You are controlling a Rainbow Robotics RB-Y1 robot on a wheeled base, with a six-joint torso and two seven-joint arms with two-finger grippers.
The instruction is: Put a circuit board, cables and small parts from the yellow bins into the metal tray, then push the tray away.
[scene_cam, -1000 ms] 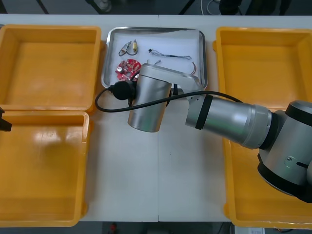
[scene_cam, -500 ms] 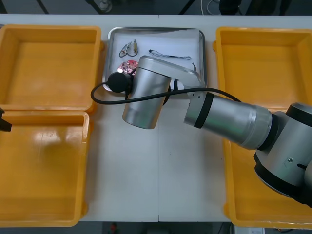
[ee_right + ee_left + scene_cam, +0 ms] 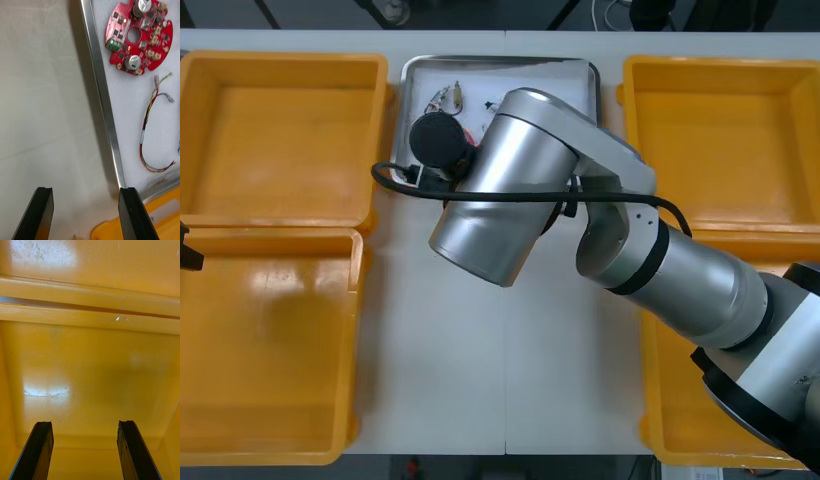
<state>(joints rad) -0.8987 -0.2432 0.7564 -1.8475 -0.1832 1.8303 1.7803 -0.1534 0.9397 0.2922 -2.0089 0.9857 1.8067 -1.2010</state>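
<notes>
First, locate the metal tray [image 3: 510,60] at the far middle of the table [image 3: 480,370], between the two pairs of yellow bins [image 3: 280,140]. Note its white inner lining and shiny raised rim. Find on that lining the round red circuit board [image 3: 139,35], lying flat close to the rim, and just beside it, not touching, the red and yellow cable [image 3: 150,127], bent in a loose arc. Find also, in the front view, the small metal parts [image 3: 447,95] near the tray's far left corner. Expect much of the tray's near half covered by the right arm [image 3: 510,200], reaching in from the right side across the table. Locate the right pincer [image 3: 86,213] above the table surface just outside the tray's rim, one fingertip just beside a tray corner, the edge of one of the yellow bins close by. Read it as spread wide, holding nothing. Locate the left pincer [image 3: 85,450] at the table's left side, hanging over the smooth floor of one yellow bin, near the seam between two adjoining bin rims. Read it likewise as wide apart, nothing between the fingers. Check the four bins in the front view: plain yellow floors, glare patches on the left near one.
</notes>
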